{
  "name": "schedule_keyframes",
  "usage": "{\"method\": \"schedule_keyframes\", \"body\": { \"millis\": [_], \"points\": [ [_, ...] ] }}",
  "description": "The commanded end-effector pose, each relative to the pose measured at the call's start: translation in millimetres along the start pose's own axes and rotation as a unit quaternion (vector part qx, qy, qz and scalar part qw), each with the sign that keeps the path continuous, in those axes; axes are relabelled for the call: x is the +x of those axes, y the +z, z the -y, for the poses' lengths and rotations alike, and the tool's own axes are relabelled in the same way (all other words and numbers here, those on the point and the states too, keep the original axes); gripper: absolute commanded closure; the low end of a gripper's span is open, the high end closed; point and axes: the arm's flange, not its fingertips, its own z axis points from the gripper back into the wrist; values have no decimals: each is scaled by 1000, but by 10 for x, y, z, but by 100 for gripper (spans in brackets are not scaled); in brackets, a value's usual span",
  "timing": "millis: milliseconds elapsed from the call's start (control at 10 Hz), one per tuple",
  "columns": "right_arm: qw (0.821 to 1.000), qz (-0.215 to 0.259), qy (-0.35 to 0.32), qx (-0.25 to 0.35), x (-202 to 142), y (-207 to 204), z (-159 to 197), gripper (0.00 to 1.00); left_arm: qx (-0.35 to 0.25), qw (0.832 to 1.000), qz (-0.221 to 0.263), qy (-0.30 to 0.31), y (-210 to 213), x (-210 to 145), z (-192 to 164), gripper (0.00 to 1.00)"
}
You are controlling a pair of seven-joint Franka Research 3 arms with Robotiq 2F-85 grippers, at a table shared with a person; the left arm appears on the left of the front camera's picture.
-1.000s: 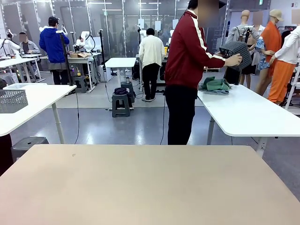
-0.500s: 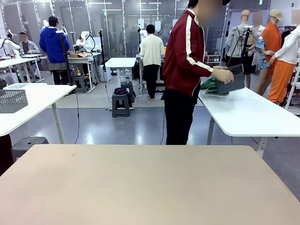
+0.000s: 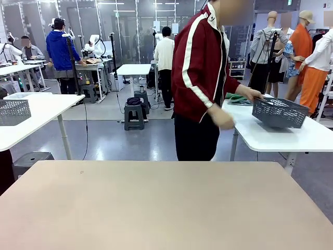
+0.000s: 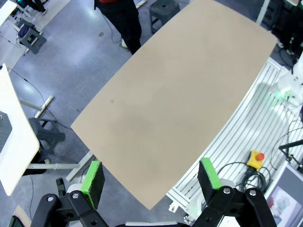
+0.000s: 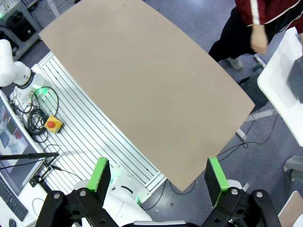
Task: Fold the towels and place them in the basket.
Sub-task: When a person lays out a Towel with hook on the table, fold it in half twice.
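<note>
Well beyond the bare beige table (image 3: pixel 156 203), a person (image 3: pixel 200 78) stands at a white side table (image 3: pixel 291 138), one hand (image 3: pixel 253 94) at the rim of the dark basket (image 3: pixel 279 112) resting there. The towels (image 3: pixel 237 97) lie bunched just behind it. The left gripper (image 4: pixel 150 178) and the right gripper (image 5: pixel 157 176) hang high over the beige table, jaws spread wide, holding nothing.

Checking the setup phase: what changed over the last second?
The person lowered the basket from chest height to the white side table, one hand on its rim, and turned toward the robot's table. The towels stayed there; left gripper and right gripper stayed open.
</note>
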Motion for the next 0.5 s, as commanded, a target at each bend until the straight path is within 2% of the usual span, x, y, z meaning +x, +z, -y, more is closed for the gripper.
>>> {"method": "schedule_keyframes", "body": {
  "millis": [0, 400],
  "points": [
    [1000, -4, -5, -1, 7, 11, 11, 0, 0, 1000, 2, -3, 9, 4, 14, 0],
    [1000, -4, -5, -1, 7, 11, 11, 0, 0, 1000, 2, -3, 9, 4, 14, 0]
  ]
}}
